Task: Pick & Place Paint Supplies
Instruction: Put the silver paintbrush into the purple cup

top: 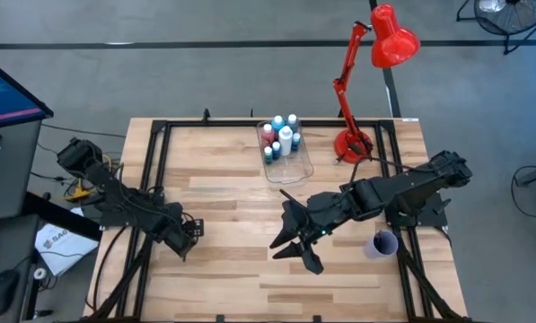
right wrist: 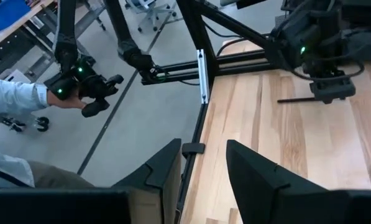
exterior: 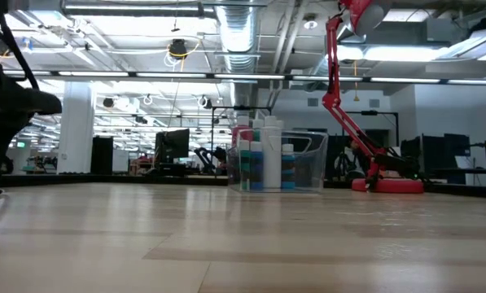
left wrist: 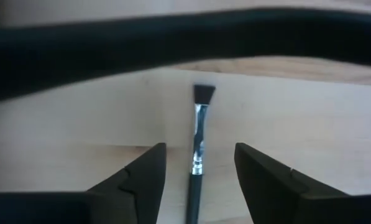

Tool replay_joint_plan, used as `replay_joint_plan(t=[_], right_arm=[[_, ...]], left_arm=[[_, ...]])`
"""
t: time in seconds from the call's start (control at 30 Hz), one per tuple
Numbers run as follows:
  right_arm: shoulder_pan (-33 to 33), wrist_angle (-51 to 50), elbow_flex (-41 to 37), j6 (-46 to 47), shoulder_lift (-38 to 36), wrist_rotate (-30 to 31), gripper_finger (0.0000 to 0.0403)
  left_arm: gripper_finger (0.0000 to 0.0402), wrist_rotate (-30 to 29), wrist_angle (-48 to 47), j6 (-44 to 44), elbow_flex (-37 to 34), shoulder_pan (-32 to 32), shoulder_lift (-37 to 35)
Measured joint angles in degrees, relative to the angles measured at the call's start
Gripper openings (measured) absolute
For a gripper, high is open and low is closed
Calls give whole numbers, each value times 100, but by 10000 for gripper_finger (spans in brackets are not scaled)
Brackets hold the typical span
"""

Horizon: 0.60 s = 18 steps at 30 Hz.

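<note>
Landmark: clear box [top: 290,161] at the far middle of the counter [top: 241,206], beside the base of a red lamp [top: 375,63].
Bottles: several small paint bottles [top: 281,136] stand upright inside the box, bunched at its far end; white, pink-red and blue-green ones show; in the low view they [exterior: 263,159] rise above the box wall [exterior: 312,163].
Brush: a thin dark brush [left wrist: 197,158] lies flat on the bare wood, well to the near left of the box, under the left arm; in the right wrist view it [right wrist: 300,98] shows as a dark stick jutting out from below that arm's head.
Brush axis: in the left wrist view its long axis runs straight away from the camera, dark bristle tip farthest, silver ferrule in the middle, dark handle nearest.
Left end effector: [left wrist: 197,171] low over the counter's near left, fingers [left wrist: 138,177] spread apart with the brush in the gap; neither finger touches it, nothing gripped.
Right end effector: [top: 296,249] near side of the box, toward the counter's middle, pointing left; fingers [right wrist: 166,165] part way open, nothing between them.
Around: a purple cup [top: 383,242] stands to the near right of the box, just beside the right arm; a black cable crosses above the brush in the left wrist view.
Beyond the counter: a person's hand [right wrist: 61,99] in a light sleeve holds a dark handle off the near edge.
</note>
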Motion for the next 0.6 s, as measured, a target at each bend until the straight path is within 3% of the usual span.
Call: replay_joint_plan(t=[0.27,0.6], right_arm=[[-44,-21,0,-22,0,-2,120],[-237,-381,0,-107,1,-2,120]], left_arm=[[147,99,254,38,51,0,691],[95,236,214,535,74,286,754]])
